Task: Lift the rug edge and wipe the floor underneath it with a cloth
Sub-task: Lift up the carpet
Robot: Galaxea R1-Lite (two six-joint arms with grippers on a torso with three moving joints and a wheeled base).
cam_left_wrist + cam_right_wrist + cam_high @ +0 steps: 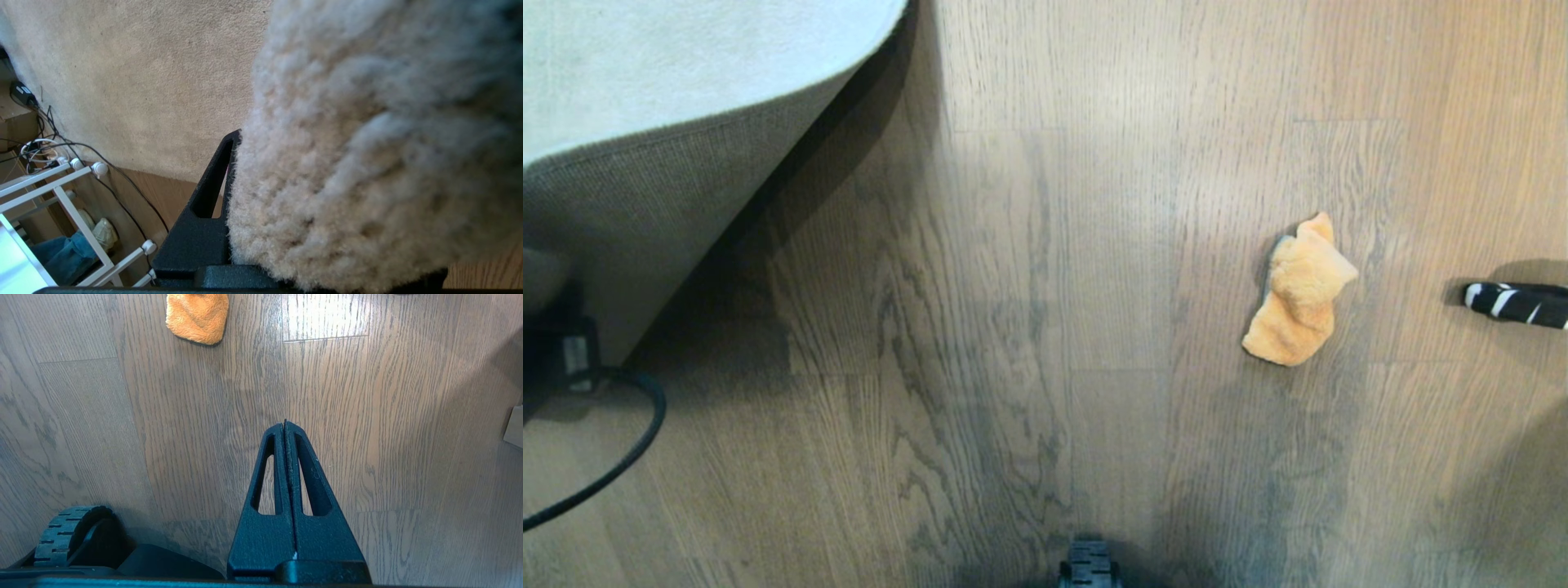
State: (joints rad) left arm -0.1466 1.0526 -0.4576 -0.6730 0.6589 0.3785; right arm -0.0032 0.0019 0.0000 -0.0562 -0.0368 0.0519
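with the left gripper (229,179) clamped on the rug edge (686,163), i should hold it high while the right gripper (285,428), pressed together, fetches the cloth (1298,294).

Grey-brown wood-grain plank floor (1045,327), matt with dark veining. Pale grey short-pile rug edge (645,147), coarse tan woven backing. Fluffy orange microfibre cloth (1298,294). Black grainy plastic right gripper (284,424).
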